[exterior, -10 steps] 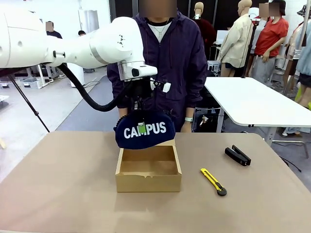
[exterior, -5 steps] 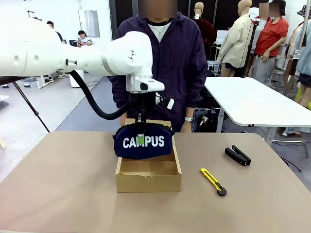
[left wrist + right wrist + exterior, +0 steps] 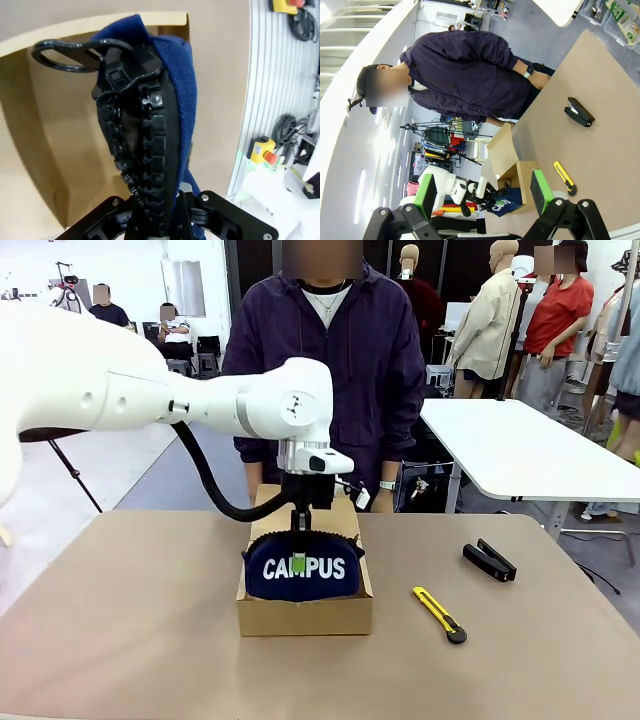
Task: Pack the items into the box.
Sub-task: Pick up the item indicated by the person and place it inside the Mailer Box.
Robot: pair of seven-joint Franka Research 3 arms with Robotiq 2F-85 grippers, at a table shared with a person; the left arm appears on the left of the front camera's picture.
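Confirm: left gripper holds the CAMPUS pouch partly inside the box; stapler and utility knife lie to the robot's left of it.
Wrong side: the front view shows the stapler and utility knife lying to the robot's right of the box. The left gripper does hold the CAMPUS pouch partly inside it.

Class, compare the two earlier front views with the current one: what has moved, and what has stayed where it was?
The left end effector, shut on the CAMPUS pouch throughout, has come down and lowered the pouch from above the box into it, its top above the rim. Nothing was let go. The stapler and utility knife lie where they did on the table; the box has not shifted.
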